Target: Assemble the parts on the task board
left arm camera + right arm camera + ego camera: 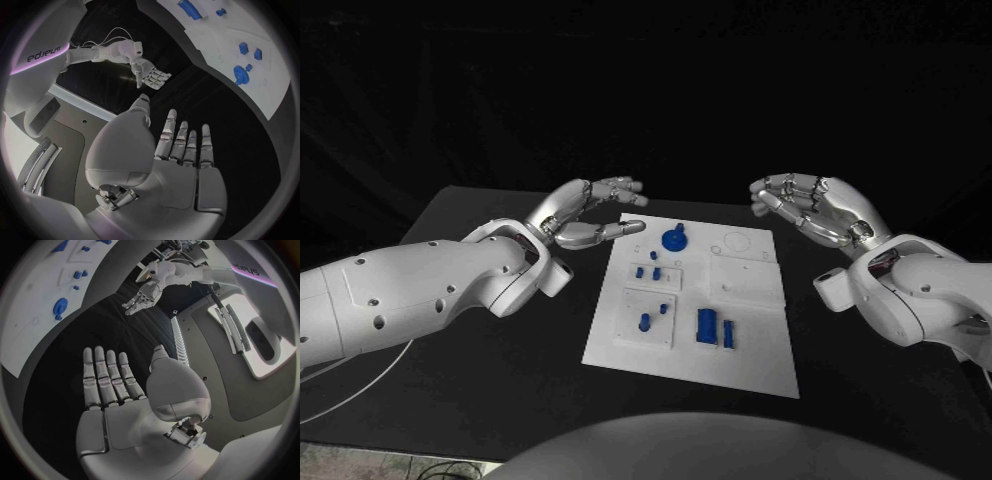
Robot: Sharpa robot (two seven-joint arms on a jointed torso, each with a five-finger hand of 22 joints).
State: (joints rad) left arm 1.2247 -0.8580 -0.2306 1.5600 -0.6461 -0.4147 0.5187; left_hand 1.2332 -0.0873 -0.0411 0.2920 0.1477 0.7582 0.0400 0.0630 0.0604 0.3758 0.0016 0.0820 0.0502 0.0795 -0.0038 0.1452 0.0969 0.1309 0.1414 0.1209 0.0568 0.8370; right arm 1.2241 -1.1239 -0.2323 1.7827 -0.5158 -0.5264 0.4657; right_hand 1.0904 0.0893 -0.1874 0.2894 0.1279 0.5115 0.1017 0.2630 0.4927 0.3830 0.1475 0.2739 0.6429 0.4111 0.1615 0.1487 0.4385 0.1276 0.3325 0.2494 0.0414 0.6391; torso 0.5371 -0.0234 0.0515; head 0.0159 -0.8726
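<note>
The white task board (747, 345) lies in the middle of the black table. On it sit a round blue part with a stem (675, 239), small blue pegs (648, 271), a blue part (645, 321) lower down and two upright blue blocks (714, 327). My left hand (589, 215) hovers open beside the board's far left corner, thumb apart from the fingers, holding nothing. My right hand (815, 208) hangs open off the board's far right corner, empty too. In the left wrist view my left hand's flat fingers (185, 142) point toward the board (265, 85); the right hand (149, 75) shows beyond. The right wrist view shows my right hand (119, 385), the board (37, 315) and my left hand (142, 295).
The black table (473, 390) extends around the board on every side. A white cable (358, 385) trails off the table's near left edge under my left arm.
</note>
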